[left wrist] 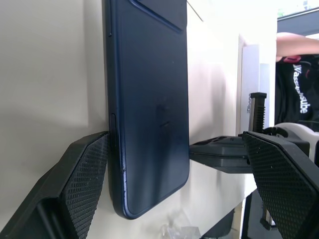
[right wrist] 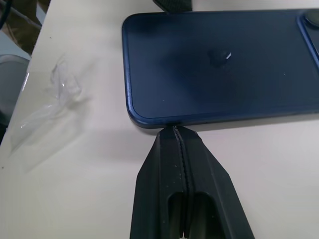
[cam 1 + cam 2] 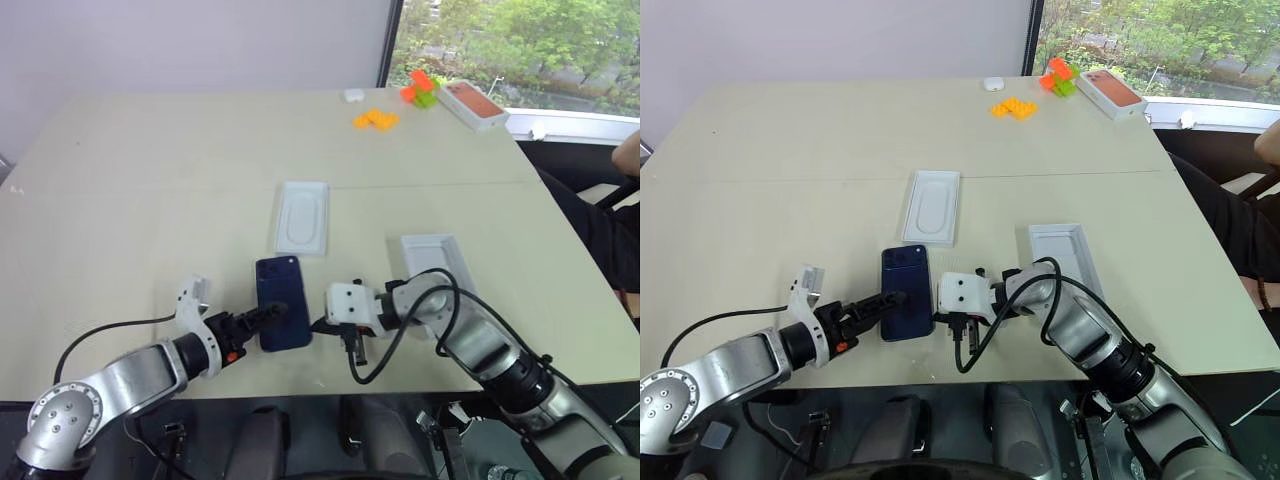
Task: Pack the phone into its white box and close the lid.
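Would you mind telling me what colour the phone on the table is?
The phone is dark navy blue with a glossy back, seen best in the right wrist view.

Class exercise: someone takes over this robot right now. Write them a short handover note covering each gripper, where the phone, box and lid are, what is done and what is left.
Left gripper: open, fingers either side of the phone, which lies back-up near the table's front edge.
Right gripper: shut, tips against the phone's long edge, holding nothing.
White box: open, empty, one half to the phone's right.
The other half, with a moulded recess, lies beyond the phone.
Lid: cannot tell which half.
Done: nothing packed.
Left: grasp the phone, place it in the box, close the lid.
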Tool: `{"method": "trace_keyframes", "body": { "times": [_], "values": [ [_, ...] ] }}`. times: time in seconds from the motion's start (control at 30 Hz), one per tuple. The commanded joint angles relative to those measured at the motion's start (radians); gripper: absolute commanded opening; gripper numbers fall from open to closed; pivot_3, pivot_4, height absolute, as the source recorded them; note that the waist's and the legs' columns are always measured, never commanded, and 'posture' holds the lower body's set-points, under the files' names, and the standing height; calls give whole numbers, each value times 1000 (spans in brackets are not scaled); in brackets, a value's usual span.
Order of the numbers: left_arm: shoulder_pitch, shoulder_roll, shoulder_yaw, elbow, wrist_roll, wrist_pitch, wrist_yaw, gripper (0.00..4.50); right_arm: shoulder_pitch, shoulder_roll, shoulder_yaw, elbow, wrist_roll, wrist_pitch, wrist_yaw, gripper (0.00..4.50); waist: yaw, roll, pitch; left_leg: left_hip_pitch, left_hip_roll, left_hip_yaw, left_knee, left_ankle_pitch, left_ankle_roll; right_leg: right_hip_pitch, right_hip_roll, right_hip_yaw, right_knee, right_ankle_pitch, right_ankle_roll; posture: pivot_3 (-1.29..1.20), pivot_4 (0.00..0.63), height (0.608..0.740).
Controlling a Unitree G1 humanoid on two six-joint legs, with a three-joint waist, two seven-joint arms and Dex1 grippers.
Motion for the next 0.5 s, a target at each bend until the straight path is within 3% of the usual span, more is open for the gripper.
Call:
{"method": "trace_keyframes", "body": {
  "times": [0.03,0.5],
  "values": [
    [10,-8,7,21,5,-3,11,4465,-22,15,-3,-14,1,-7,-5,0,1,0,0,0,0,0,0,0,0,0,0,0,0,0,0,0,150,740],
    [-39,-85,3,25,5,6,-44,4465,-12,14,-13,0,-10,-18,-26,0,2,-1,0,-1,-2,0,0,0,0,0,-1,0,-1,0,0,0,150,740]
  ]
}}
